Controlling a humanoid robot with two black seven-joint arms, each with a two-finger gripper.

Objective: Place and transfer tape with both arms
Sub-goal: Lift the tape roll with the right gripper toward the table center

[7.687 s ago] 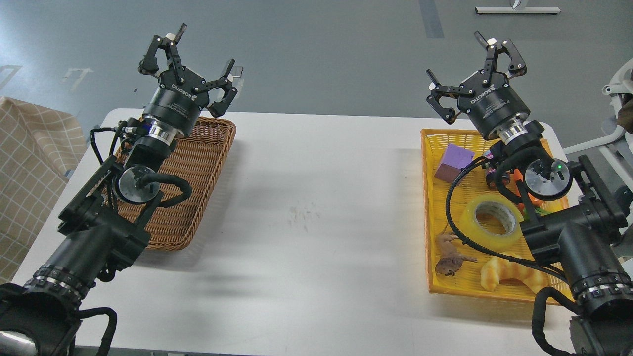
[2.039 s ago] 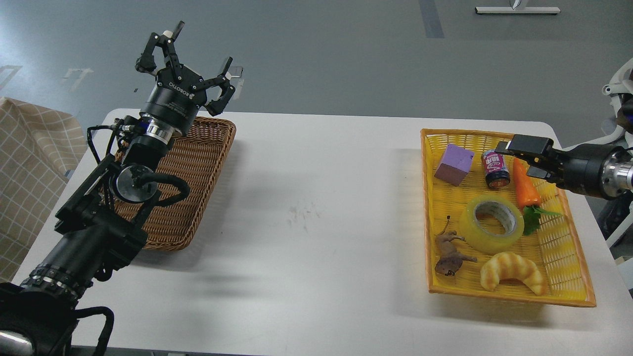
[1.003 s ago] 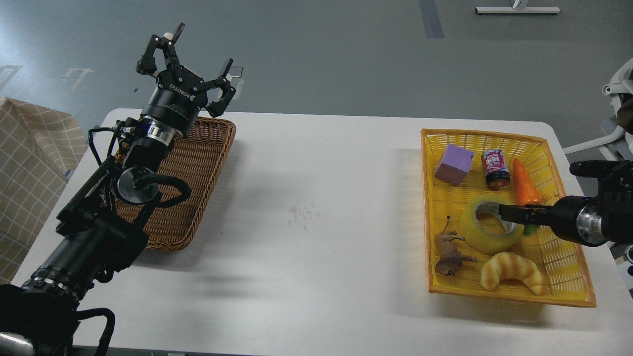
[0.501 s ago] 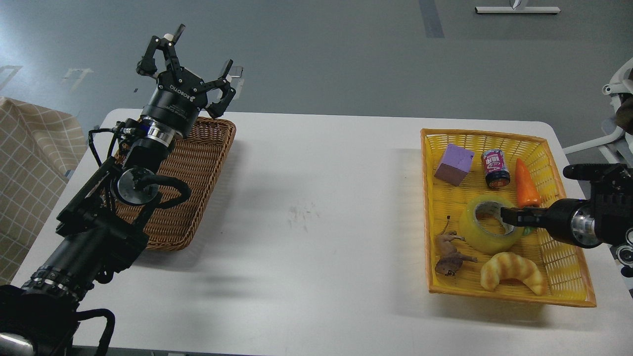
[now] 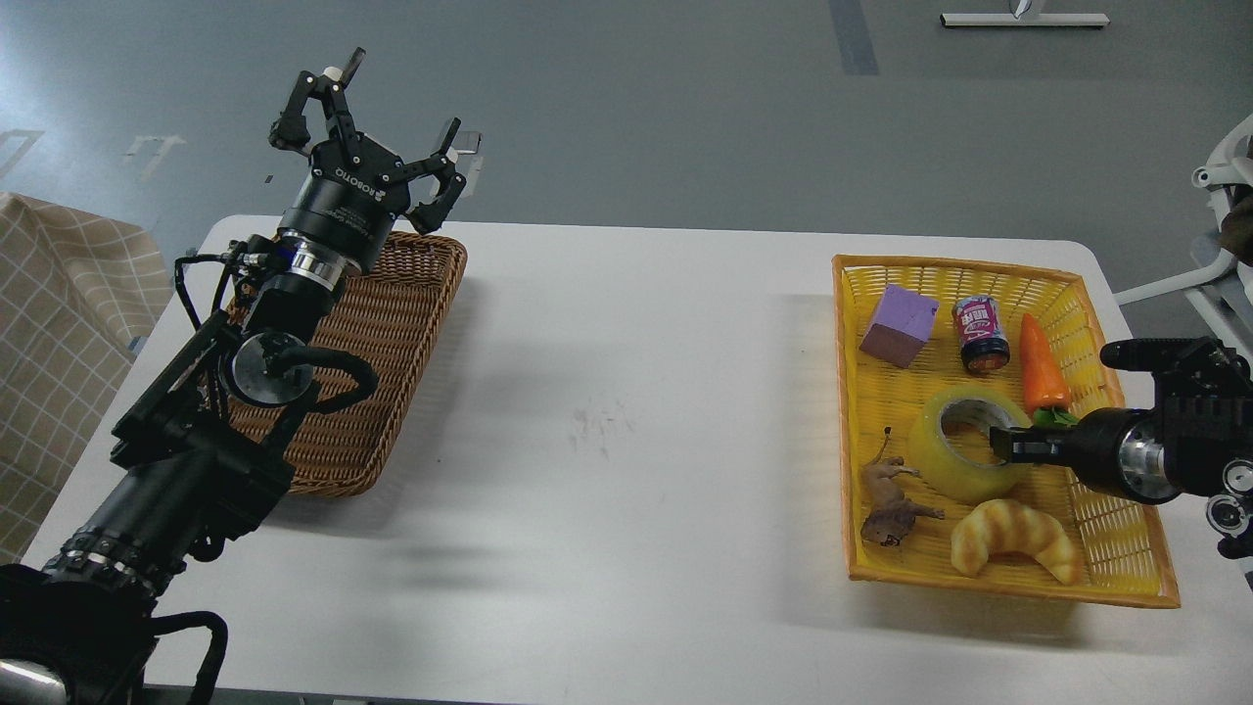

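Observation:
The tape [image 5: 942,472], a translucent yellow roll with a grey-white core, lies flat in the yellow basket [image 5: 842,392] at the right of the table. My right gripper [image 5: 1006,446] reaches in from the right, seen side-on and dark. Its fingertips are at the roll's right wall, at the edge of the core. I cannot tell how its jaws stand or whether they grip the roll. My left gripper [image 5: 396,103] is open and empty, held high above the far end of the brown wicker basket [image 5: 392,323] at the left.
The yellow basket also holds a purple cube [image 5: 898,325], a small can [image 5: 981,334], a toy carrot [image 5: 1040,375], a brown toy animal [image 5: 889,504] and a croissant toy [image 5: 1018,537]. The white table [image 5: 626,411] lies between the baskets.

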